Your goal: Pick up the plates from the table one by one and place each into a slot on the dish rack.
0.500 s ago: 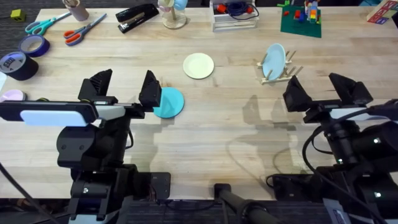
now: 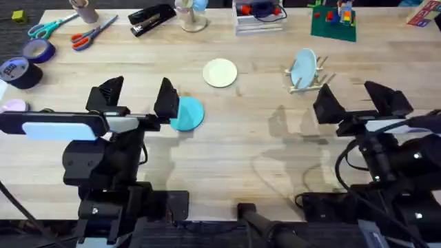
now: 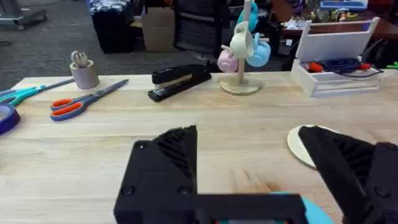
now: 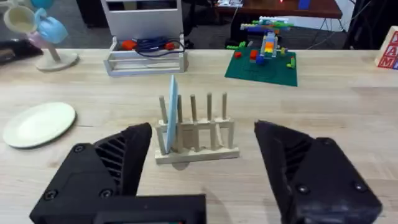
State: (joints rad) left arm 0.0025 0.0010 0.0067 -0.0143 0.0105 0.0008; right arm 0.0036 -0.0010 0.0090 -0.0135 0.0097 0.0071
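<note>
left claw [image 2: 138,98] spread by turquoise plate [image 2: 187,114] | right claw [image 2: 364,100] spread | pinch rim, seat upright in dish rack [image 2: 308,78]

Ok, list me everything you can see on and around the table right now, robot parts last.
Cream plate: one, flat, table centre.
Turquoise plate: one, flat, beside left pincer.
Light-blue plate: one, upright in rack.
Dish rack: one, wooden, right of centre.
Scissors: two, teal and orange, far left.
Stapler: one, black.
Mug tree: one.
Tape rolls: two, left edge.
Left pincer: open.
Right pincer: open.
</note>
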